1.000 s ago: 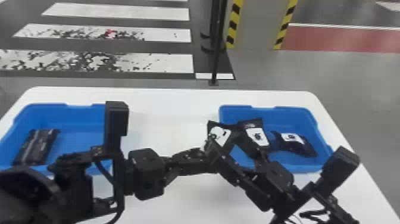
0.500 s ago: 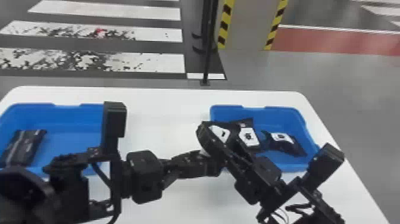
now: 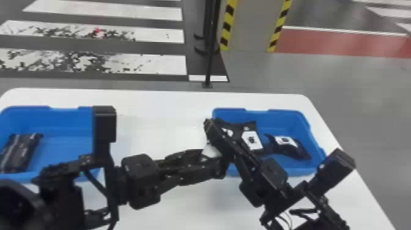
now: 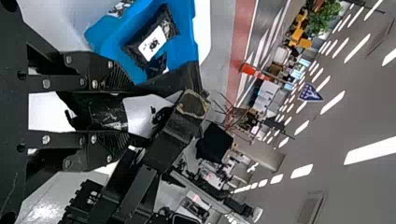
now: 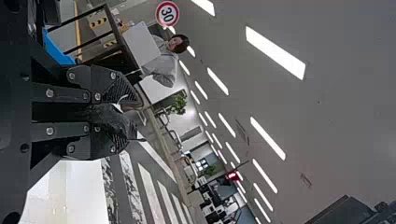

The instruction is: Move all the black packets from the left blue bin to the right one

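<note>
In the head view, the left hand (image 3: pixel 215 162) comes across the desk (image 3: pixel 165 128) from the left and the right hand (image 3: pixel 218 140) comes in from the near right. They meet at the near left corner of the right blue bin (image 3: pixel 272 112), with the held packet (image 3: pixel 211 150) between them. Inside that bin are a middle packet (image 3: pixel 250 141) and, to its right, a right-hand packet (image 3: pixel 289 146), both with white labels. The left blue bin (image 3: pixel 65 109) has dark packaging (image 3: pixel 21 153) at its left side; I can't count the packets there.

In the left wrist view, the left hand (image 4: pixel 130 113) is partly closed, its fingers on either side of the held packet. The right hand crosses just beyond its fingertips.

In the right wrist view, the right hand (image 5: pixel 133 116) is nearly closed, pinching the packet's dark, crumpled end between its fingers.
</note>
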### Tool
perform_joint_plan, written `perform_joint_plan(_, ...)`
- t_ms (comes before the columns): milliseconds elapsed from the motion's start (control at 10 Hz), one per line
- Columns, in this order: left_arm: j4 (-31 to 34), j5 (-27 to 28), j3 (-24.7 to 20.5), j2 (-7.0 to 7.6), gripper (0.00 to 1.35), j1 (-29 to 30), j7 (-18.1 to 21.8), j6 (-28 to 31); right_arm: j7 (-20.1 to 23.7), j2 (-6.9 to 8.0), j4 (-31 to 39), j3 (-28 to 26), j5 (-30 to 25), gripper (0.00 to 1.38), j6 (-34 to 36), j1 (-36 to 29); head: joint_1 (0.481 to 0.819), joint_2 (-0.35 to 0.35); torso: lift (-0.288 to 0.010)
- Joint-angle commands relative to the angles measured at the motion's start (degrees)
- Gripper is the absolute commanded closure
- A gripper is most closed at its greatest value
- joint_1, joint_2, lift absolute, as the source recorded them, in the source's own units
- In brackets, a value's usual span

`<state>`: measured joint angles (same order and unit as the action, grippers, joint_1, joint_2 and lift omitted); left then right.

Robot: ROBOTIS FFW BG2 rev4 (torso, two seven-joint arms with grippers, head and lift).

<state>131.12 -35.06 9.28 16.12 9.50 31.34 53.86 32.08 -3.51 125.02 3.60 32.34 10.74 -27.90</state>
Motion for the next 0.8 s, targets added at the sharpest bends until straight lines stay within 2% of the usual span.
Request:
perform_joint_plan(0,0.01,-0.13,-2.08,-0.38,0.09,2.31,0.03,-0.43,0.0,-0.18,-1.21,-1.09,0.45,1.28,-0.2,1.04,0.695,-0.127,-0.185)
perform_joint_plan(200,2.54,-0.71,-5.28,-0.65,0.15,6.11,0.03,-1.13,-0.09,-1.41,-4.44,-3.38,-0.46,1.28,-0.2,5.68,0.695,-0.118,-0.185)
perform_joint_plan(400,4.93,-1.39,-7.57,-1.26,0.16,9.06,0.03,-1.13,-0.44,-3.17,-12.03,-5.32,-1.72,1.28,-0.2,12.43,0.695,-0.126,-0.185)
perform_joint_plan(700,4.93,-2.3,-8.48,-1.44,0.16,9.48,0.03,-0.99,-2.2,-5.01,-21.03,-8.75,-6.75,1.28,-0.2,18.9,0.695,-0.153,-0.185)
